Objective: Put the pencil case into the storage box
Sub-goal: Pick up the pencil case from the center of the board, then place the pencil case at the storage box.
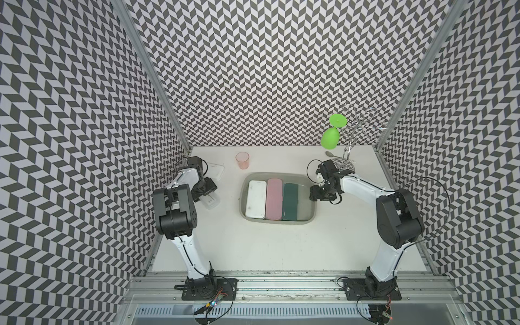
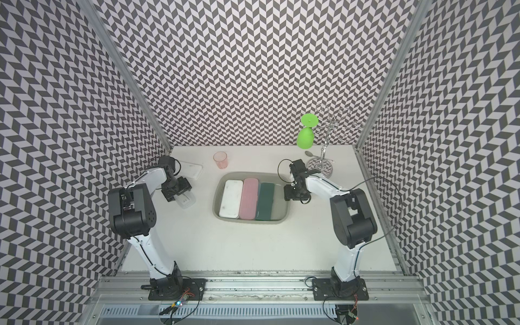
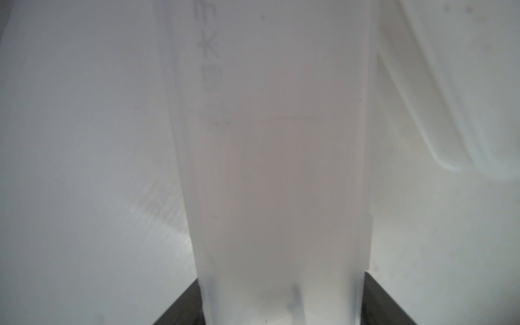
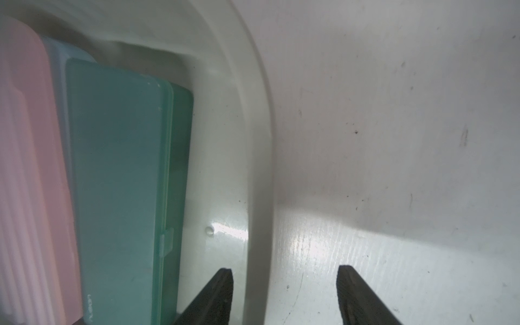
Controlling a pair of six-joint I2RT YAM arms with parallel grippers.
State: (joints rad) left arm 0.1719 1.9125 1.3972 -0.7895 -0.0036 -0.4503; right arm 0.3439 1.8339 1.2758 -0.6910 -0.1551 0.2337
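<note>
while three pencil cases already lie side by side inside the storage box (image 1: 305, 209), a white pencil case (image 1: 256, 199) at its left, a pink pencil case (image 1: 274, 199) in the middle and a dark green pencil case (image 1: 291, 201) at its right, we see a fourth, the translucent pencil case (image 1: 211, 201), outside on the table to the left of the box and apart from its rim. the left gripper (image 1: 204, 195) sits over that case, and in the left wrist view its dark fingers (image 3: 180, 309) press against both sides of the frosted body, so we read them as clamped on it; whether the case is off the table we cannot tell. the right gripper (image 4: 284, 278) hangs at the box's right rim, its fingers (image 4: 216, 298) apart and holding nothing, one over the inside of the box beside the green case, one over the table just outside. another white pencil case lies left of the box and farther back. a pink cup (image 1: 242, 161) stands just behind the box's far left corner, and behind its far right corner a wire rack (image 2: 320, 166) carries a green glass (image 1: 329, 139) hung upside down, with a spoon (image 1: 328, 153) by its foot.
</note>
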